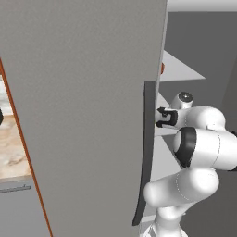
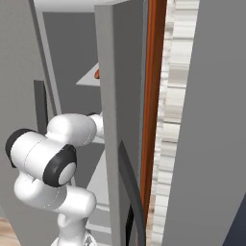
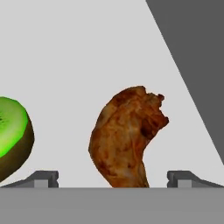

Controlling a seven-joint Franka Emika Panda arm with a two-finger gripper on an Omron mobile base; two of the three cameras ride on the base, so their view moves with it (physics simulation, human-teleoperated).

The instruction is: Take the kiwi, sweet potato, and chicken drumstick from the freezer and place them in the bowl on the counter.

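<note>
My gripper (image 3: 113, 177) is open inside the freezer, its two dark fingertips (image 3: 43, 177) standing wide on either side of the brown chicken drumstick's (image 3: 127, 135) narrow end. The drumstick lies on a pale grey shelf (image 3: 87, 52). A halved bright-green kiwi (image 3: 13, 135) sits to its left, outside the fingers. An orange-red bit (image 1: 162, 68) peeks from a higher shelf; I cannot tell whether it is the sweet potato. The bowl is out of view.
The freezer's grey door (image 1: 83, 115) stands swung open with its long dark handle (image 1: 146, 152) close beside my arm (image 1: 194, 148). A strip of the beige marbled counter (image 1: 11, 143) shows left of the door. The freezer's dark inner wall (image 3: 197, 52) closes the shelf's right side.
</note>
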